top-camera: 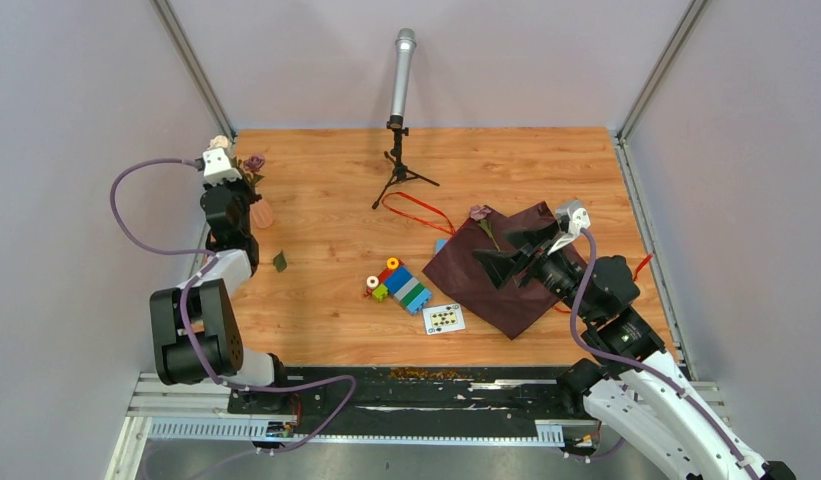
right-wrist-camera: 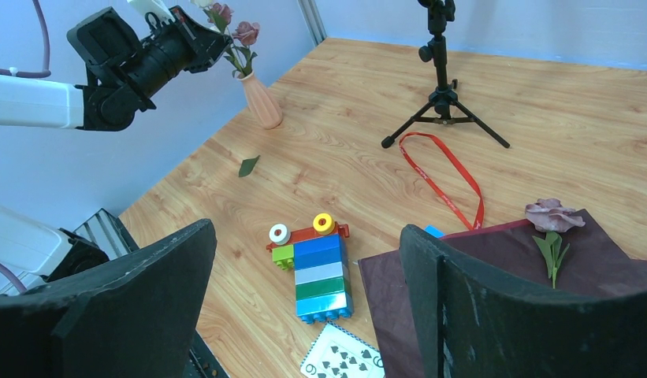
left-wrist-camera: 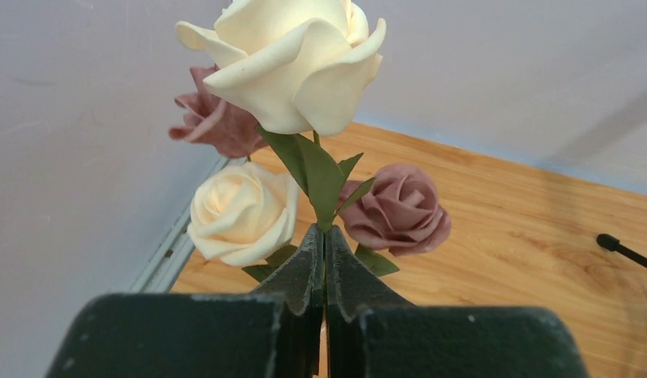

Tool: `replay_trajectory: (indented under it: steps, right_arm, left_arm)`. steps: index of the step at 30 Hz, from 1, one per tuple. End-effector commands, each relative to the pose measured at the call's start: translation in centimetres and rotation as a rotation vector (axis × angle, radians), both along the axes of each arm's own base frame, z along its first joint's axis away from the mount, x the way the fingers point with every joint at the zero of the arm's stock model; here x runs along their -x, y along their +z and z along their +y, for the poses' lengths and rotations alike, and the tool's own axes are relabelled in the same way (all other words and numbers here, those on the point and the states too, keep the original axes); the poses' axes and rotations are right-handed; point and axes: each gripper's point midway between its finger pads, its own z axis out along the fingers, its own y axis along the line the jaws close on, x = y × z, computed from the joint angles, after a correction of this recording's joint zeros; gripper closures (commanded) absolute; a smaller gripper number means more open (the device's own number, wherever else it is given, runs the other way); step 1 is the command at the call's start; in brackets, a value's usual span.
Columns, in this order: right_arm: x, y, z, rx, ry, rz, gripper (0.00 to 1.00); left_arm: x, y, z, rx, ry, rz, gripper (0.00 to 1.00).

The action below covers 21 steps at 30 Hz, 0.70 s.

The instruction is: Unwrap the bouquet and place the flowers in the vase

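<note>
Five small roses show in all. One cream rose [left-wrist-camera: 288,63] has its stem pinched between the fully closed fingers of the left hand [left-wrist-camera: 324,244], which hangs over the salmon-pink vase [right-wrist-camera: 261,102] by the desk's left edge, toward the far left corner. I cannot tell whether the foot of that stem reaches into the vase's neck.

Just beyond the fingertips stand three more blooms: a second cream rose [left-wrist-camera: 241,213], a dusty purple rose [left-wrist-camera: 399,209] and a darker purple one [left-wrist-camera: 213,118] behind. Seen from across the desk, purple heads rise out of the vase's flared rim.

The fifth rose [top-camera: 480,213], purple on a short green stem, lies at the far corner of the maroon paper wrap [top-camera: 471,285], which is spread flat on the right half of the desk [top-camera: 326,180]. The right hand [top-camera: 504,250] hovers over that sheet with its fingers spread wide, holding nothing.

A thin red ribbon [top-camera: 416,212] loops loose on the wood just off the paper's far corner. Toward the middle sit coloured toy blocks [top-camera: 401,285], with a playing card [top-camera: 444,318] just beside them. A grey microphone on a tripod [top-camera: 401,100] stands at the far edge. A loose green leaf [top-camera: 280,261] lies near the left edge.
</note>
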Motion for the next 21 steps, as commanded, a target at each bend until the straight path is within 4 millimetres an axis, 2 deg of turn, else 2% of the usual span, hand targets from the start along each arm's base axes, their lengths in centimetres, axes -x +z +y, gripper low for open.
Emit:
replay_trajectory:
  steps: [1, 5, 11, 21]
  right_arm:
    - [0.2, 0.9, 0.1, -0.028, 0.006, -0.028, 0.13]
    - [0.1, 0.7, 0.1, -0.025, 0.005, -0.023, 0.13]
    - [0.1, 0.6, 0.1, -0.023, 0.005, -0.019, 0.13]
    - [0.2, 0.5, 0.1, -0.02, 0.006, -0.019, 0.13]
  left_arm:
    - [-0.1, 0.6, 0.5, 0.004, 0.022, -0.049, 1.0]
    - [-0.1, -0.5, 0.6, 0.003, 0.026, -0.022, 1.0]
    - [-0.1, -1.2, 0.9, -0.017, 0.038, 0.008, 0.93]
    - [-0.1, -1.2, 1.0, -0.014, 0.041, 0.024, 0.75]
